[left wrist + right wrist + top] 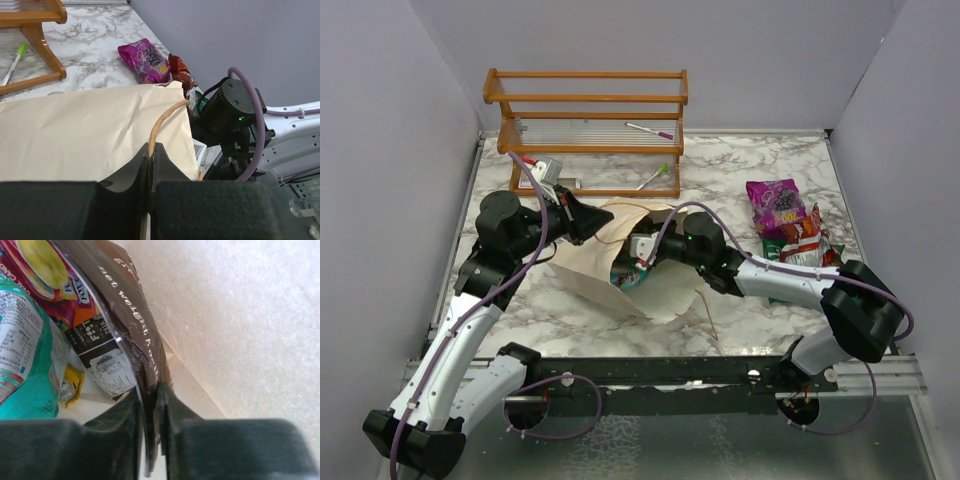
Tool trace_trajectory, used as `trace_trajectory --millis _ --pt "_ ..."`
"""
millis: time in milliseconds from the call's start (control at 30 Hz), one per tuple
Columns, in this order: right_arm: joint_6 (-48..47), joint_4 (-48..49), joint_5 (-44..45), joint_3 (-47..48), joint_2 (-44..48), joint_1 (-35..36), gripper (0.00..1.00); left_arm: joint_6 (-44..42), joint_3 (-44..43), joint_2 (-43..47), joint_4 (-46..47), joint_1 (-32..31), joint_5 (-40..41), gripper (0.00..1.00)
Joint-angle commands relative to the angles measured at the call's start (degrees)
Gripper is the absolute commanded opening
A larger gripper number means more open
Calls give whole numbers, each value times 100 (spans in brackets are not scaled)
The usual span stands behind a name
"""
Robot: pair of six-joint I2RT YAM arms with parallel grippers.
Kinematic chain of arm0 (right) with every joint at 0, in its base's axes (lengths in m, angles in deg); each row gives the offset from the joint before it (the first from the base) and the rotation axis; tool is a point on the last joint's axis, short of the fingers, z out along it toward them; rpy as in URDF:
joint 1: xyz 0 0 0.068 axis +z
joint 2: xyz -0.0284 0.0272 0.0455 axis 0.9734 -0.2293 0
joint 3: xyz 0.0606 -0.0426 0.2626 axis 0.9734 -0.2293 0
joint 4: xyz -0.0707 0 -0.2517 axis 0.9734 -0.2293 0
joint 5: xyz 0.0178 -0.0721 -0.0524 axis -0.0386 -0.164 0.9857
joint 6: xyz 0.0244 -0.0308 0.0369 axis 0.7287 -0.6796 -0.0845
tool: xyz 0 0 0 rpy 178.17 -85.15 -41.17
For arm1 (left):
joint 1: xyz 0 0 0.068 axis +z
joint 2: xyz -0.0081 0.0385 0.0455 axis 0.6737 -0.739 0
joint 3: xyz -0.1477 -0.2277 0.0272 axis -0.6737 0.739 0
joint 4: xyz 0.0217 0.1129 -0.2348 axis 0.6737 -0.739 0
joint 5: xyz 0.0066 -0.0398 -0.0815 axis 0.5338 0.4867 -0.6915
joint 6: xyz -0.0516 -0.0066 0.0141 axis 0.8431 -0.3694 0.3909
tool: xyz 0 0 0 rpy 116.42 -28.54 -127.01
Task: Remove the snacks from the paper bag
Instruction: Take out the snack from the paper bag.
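The cream paper bag [660, 285] lies on its side mid-table, mouth toward the right. My left gripper [603, 222] is shut on its tan string handle [159, 125] and holds the bag's upper side [85, 130] up. My right gripper [632, 262] is inside the bag's mouth, shut on the edge of a dark brown packet [131, 305]. Inside the bag lie a teal packet [22, 360], an orange-red packet [55, 280] and a small yellow one [70, 382]. A purple packet [776, 203], a red packet [802, 236] and a green one [778, 252] lie on the table at the right.
A wooden rack [588, 130] with pens stands at the back left, just behind the left gripper. Grey walls close in the marble table [740, 160] on three sides. The second string handle [705, 312] trails on the table near the front rail.
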Motion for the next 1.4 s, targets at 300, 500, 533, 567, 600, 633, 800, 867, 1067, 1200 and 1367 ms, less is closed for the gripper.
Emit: trace_trajectory --millis 300,500,533,567,600,633,800,867,1067,1200,1367 --pt "2030 76 -698 -58 775 132 1 -122 -218 21 -255 29 604 0" --pt "2715 16 -206 -273 1514 133 1 -115 -247 38 -414 30 861 0" --pt "2794 -79 -110 -263 1630 135 1 -114 -238 65 -445 34 911 0" --pt "2877 -178 -28 -254 1738 133 1 -106 -240 79 -481 28 968 0" --pt "2942 -268 32 -257 1856 128 1 -98 -235 105 -509 29 1035 0" --pt "2997 -368 47 -255 1972 132 1 -92 -232 123 -535 26 1091 0" --pt "3302 -891 89 -156 2619 135 1 -33 -214 145 -635 28 1238 0" --pt "3525 -1194 338 -32 2854 132 1 -56 -222 137 -680 29 1270 0" --pt "3565 -2414 426 425 3574 133 1 -105 -197 114 -806 31 1455 0" --pt "3542 -2893 375 656 4171 132 1 -129 -165 101 -812 30 1469 0" --pt "3811 -3342 745 1133 4700 133 1 -142 -163 71 -809 34 1478 0"
